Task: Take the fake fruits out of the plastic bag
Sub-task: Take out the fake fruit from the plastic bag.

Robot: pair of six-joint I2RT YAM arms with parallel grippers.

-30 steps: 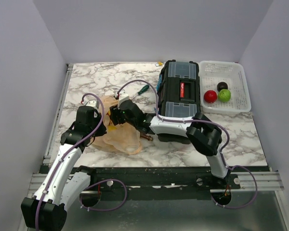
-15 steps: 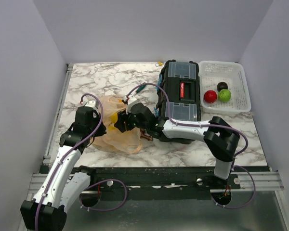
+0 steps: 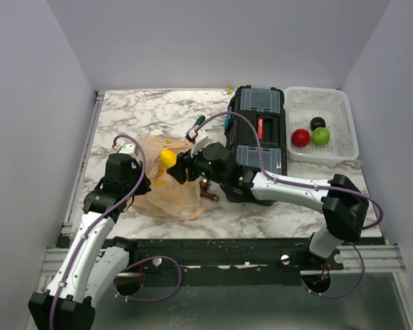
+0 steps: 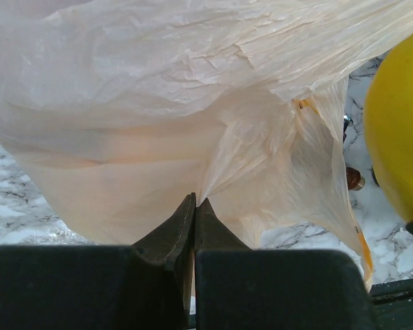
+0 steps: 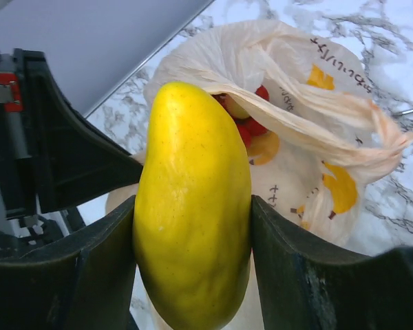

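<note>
The extraction step is in hand: the right gripper (image 5: 193, 234) clamps the yellow oval fruit (image 5: 193, 151) between both fingers, just above the mouth of the plastic bag (image 3: 173, 197). The left gripper (image 4: 195, 208) is pinched tight on a fold of bag film, anchoring it. The next move probably calls for carrying the fruit over the black toolbox (image 3: 258, 130) to the white basket (image 3: 349, 147), where three fruit balls lie. Only the right wrist view shows red berries (image 5: 253, 126) inside the bag; only the top view shows the basket.

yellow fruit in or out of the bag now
Out. The right gripper holds the yellow fruit in the open, outside the mouth of the bag; red pieces are inside the bag.
</note>
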